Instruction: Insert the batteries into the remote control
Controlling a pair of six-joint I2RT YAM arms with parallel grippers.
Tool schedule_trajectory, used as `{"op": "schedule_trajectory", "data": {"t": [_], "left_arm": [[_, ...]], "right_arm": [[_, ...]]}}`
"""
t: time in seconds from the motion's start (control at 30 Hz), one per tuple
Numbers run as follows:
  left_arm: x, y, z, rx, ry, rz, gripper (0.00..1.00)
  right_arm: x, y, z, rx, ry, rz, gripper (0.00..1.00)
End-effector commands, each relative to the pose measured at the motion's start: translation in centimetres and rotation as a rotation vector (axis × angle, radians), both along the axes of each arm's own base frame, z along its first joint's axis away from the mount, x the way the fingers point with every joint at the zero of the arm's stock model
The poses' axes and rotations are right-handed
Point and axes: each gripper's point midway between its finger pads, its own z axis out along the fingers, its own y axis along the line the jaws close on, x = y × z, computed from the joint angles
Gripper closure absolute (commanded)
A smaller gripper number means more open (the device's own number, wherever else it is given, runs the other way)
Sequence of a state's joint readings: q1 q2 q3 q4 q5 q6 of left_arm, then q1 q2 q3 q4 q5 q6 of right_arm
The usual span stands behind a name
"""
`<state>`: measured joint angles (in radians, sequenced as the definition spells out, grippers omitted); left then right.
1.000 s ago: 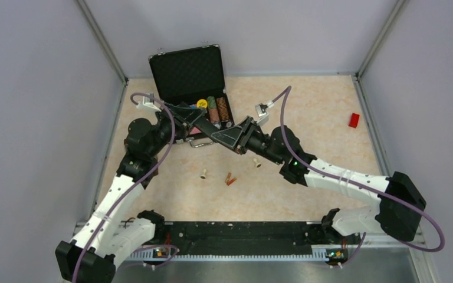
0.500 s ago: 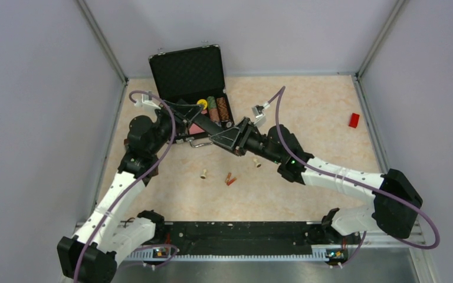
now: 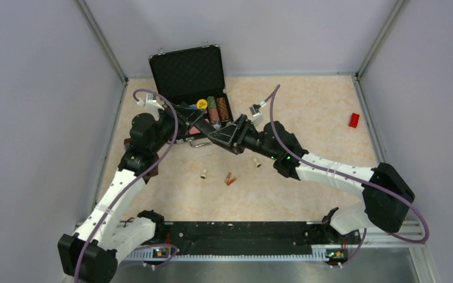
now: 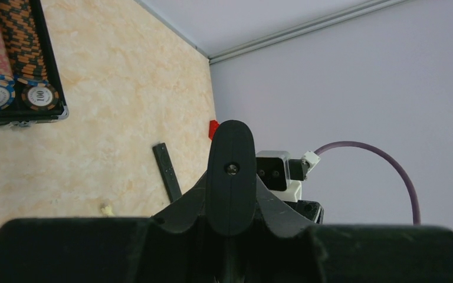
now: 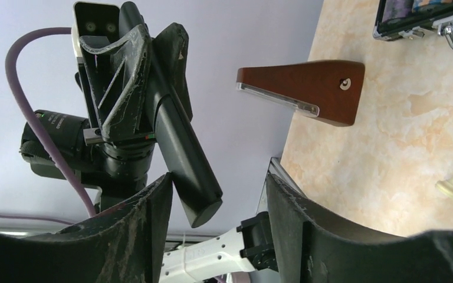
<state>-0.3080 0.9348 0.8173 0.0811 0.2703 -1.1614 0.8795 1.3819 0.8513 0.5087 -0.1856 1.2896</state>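
My left gripper [image 3: 187, 119] is shut on the remote control [image 3: 205, 125], a black bar held in the air in front of the case. In the right wrist view the remote [image 5: 180, 147] shows a plain side with no buttons. Its free end hangs between the fingers of my right gripper [image 5: 218, 194], which is open, empty and not touching it. In the left wrist view the remote [image 4: 230, 177] sticks out past my left gripper [image 4: 230, 239], whose fingertips are hidden. The two red-orange batteries [image 3: 230, 178] lie together on the table, nearer the arm bases than both grippers.
An open black case [image 3: 186, 71] of poker chips stands at the back. Cream pegs [image 3: 203, 174] [image 3: 257, 163] lie near the batteries. A red block [image 3: 354, 119] lies far right. A brown wooden wedge [image 5: 312, 88] stands by the left wall. A slim flat black bar [image 4: 167, 171] lies under my right arm.
My right gripper has moved a little left, closer around the remote's free end. My left arm has shifted slightly and still holds the remote. The batteries have not moved.
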Motion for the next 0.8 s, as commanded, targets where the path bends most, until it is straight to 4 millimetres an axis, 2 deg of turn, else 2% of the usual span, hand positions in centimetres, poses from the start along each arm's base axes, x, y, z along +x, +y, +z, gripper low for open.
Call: {"op": "schedule_trajectory", "data": {"t": [0.0, 0.27, 0.53, 0.77], "left_arm": [[-0.6, -0.3, 3.0, 0.018, -0.1, -0.036, 1.0], [-0.5, 0.4, 3.2, 0.139, -0.163, -0.009, 1.0], [-0.6, 0.5, 3.4, 0.228, -0.233, -0.02, 1.0], [-0.5, 0.8, 2.6, 0.283, -0.247, -0.012, 1.0]], "right_arm": [[0.5, 0.3, 1.3, 0.048, 0.014, 0.002, 0.44], [-0.1, -0.5, 0.0, 0.003, 0.07, -0.002, 0.6], [-0.3, -0.5, 0.8, -0.007, 0.082, 0.006, 0.77], [-0.2, -0.5, 1.5, 0.006, 0.074, 0.002, 0.91]]}}
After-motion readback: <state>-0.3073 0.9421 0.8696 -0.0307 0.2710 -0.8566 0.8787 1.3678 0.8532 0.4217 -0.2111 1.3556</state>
